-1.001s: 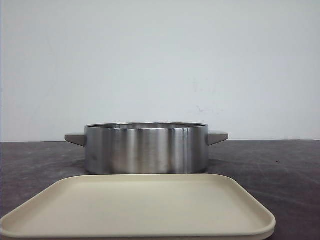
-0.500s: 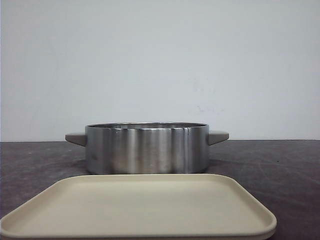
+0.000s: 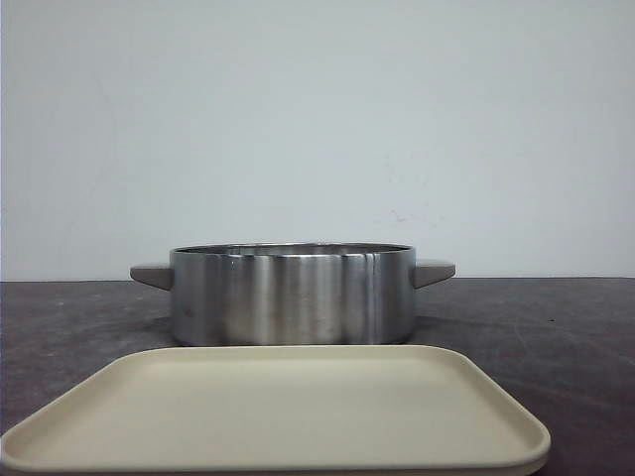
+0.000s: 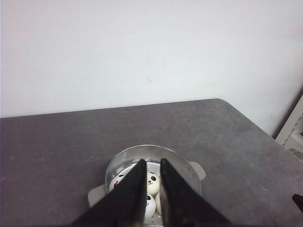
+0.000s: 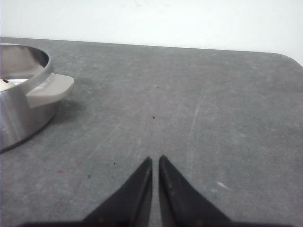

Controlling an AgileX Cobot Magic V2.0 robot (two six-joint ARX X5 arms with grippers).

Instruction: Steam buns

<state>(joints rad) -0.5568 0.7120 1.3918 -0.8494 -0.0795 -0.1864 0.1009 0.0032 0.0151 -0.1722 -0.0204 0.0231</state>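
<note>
A steel pot point(image 3: 293, 297) with grey side handles stands on the dark table. From the front its wall hides the buns. In the left wrist view the pot point(image 4: 142, 150) lies below my left gripper point(image 4: 152, 161). White panda-faced buns sit inside it: one between the fingers point(image 4: 152, 179), one nearer point(image 4: 150, 204), one at the side point(image 4: 117, 182), and part of another. The left jaws stand a narrow slit apart and hold nothing. My right gripper point(image 5: 155, 158) is shut and empty over bare table, beside the pot point(image 5: 19, 109).
A bare beige tray point(image 3: 278, 416) lies in front of the pot, near the table's front edge. The pot's grey handle point(image 5: 49, 87) sticks out toward the right gripper. The table's far corner point(image 4: 227, 101) and a white object point(image 4: 296, 127) beyond it show in the left wrist view.
</note>
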